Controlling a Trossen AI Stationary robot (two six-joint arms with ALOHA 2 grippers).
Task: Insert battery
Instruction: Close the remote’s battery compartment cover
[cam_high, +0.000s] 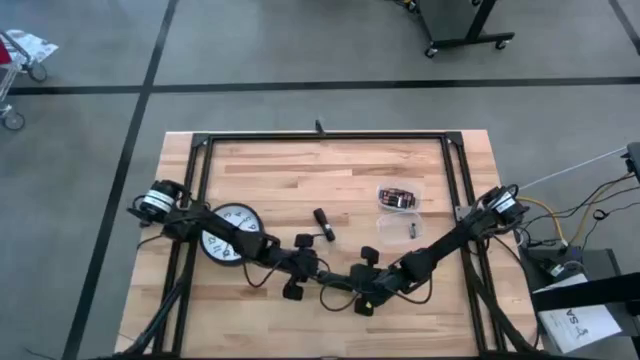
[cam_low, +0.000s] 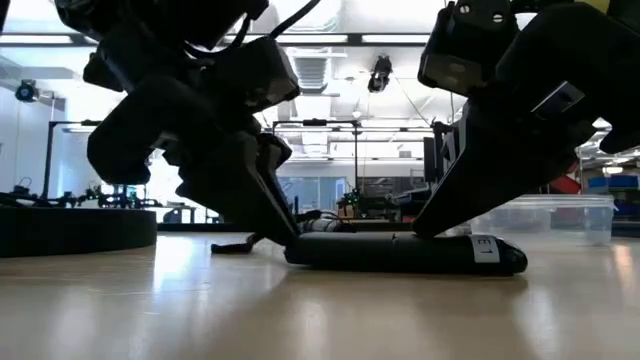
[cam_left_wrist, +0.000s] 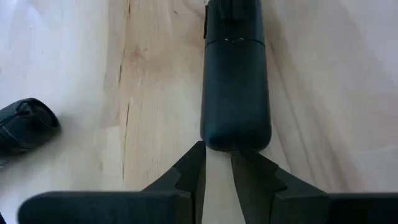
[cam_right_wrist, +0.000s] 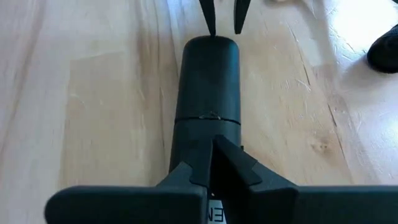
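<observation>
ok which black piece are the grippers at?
The long black device lying flat between the left gripper and right gripper; the shorter black piece sits apart.

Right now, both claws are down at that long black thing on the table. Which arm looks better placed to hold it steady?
Probably the right. Its gripper sits over the black device, fingers nearly together on top. The left gripper only meets the rounded end, slightly open, gripping nothing.

Two dark arms, mostly matt black.
Each arm carries black looped cables, a silver-white motor cap at its base, and a gripper of tapered, stepped black fingers (cam_left_wrist: 186, 177).
</observation>
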